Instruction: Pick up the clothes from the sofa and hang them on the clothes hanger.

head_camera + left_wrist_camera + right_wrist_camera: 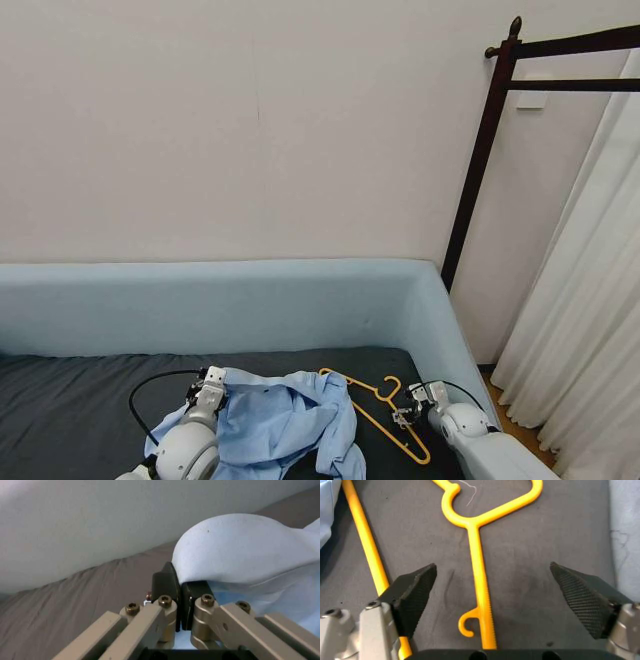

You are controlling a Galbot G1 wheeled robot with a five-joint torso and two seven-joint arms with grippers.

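The left gripper (180,587) is pinched on a fold of the blue shirt (290,415), crumpled on the dark sofa seat (70,400); the right gripper (492,592) hangs spread wide over one arm of the orange hanger (475,555) just beside it. Lower squarely so both pads (415,592) meet the thin bar — not the seat fabric — before lifting toward the dark rack (480,150) beyond the sofa's end.

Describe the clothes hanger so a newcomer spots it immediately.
On the light blue sofa, look at the right end of its dark seat. The hanger lies flat there, beside the blue shirt pinched by the left gripper and below the open right gripper; it alone is thin and orange-yellow.
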